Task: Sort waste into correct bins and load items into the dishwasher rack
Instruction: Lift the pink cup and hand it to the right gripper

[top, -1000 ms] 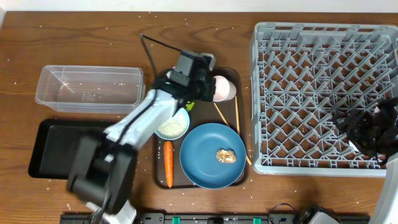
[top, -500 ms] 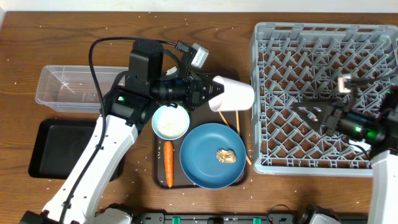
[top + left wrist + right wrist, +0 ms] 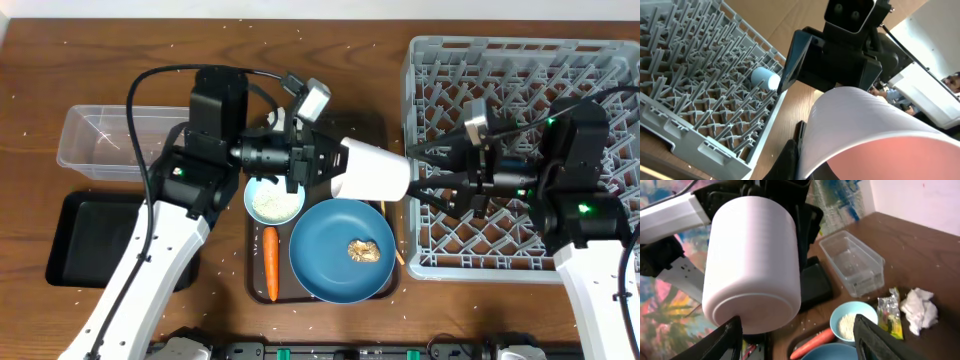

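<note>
My left gripper (image 3: pixel 335 168) is shut on the pale pink cup (image 3: pixel 372 173) and holds it on its side above the brown serving tray, base pointing right. In the left wrist view the cup's rim (image 3: pixel 875 130) fills the foreground. My right gripper (image 3: pixel 425 175) is open at the cup's base; in the right wrist view the cup (image 3: pixel 752 260) hangs by the left finger of the wide jaws (image 3: pixel 802 340). The grey dishwasher rack (image 3: pixel 520 80) holds a light blue cup (image 3: pixel 765 78). The wrapper (image 3: pixel 888 314) and crumpled paper (image 3: pixel 917 309) lie on the serving tray.
On the serving tray (image 3: pixel 258 290) are a bowl of rice (image 3: pixel 275 200), a carrot (image 3: pixel 270 263), a blue plate (image 3: pixel 330 255) with a brown lump (image 3: pixel 363 250), and chopsticks (image 3: pixel 384 206). The clear tub (image 3: pixel 110 145) and black tray (image 3: pixel 90 235) are at the left.
My left arm has lifted the pink cup higher above the tray. My right arm has swung left out of the rack and brought its open jaws to the cup's base.
</note>
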`<action>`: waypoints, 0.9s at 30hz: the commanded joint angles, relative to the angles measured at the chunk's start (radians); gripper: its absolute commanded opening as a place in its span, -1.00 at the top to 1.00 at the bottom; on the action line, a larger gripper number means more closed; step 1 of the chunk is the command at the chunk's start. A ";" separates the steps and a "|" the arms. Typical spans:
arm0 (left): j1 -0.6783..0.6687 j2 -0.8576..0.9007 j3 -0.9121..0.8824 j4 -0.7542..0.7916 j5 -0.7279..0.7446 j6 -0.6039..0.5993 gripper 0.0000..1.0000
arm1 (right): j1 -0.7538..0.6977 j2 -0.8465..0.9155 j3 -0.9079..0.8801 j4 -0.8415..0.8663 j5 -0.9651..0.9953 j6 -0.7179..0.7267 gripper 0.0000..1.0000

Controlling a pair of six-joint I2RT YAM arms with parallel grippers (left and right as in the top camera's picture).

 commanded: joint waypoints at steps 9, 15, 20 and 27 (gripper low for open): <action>-0.009 -0.018 0.008 0.029 0.015 -0.003 0.87 | 0.124 -0.010 0.000 0.044 -0.051 0.073 -0.29; 0.031 -0.037 0.008 0.036 0.015 -0.003 0.88 | 0.128 -0.012 0.000 0.074 -0.148 0.072 -0.32; 0.059 -0.039 0.008 0.035 0.014 -0.011 0.88 | 0.128 -0.014 0.000 0.090 -0.159 0.072 -0.43; 0.059 -0.039 0.008 0.040 -0.016 -0.010 0.88 | 0.163 -0.016 0.001 0.128 -0.164 0.076 -0.53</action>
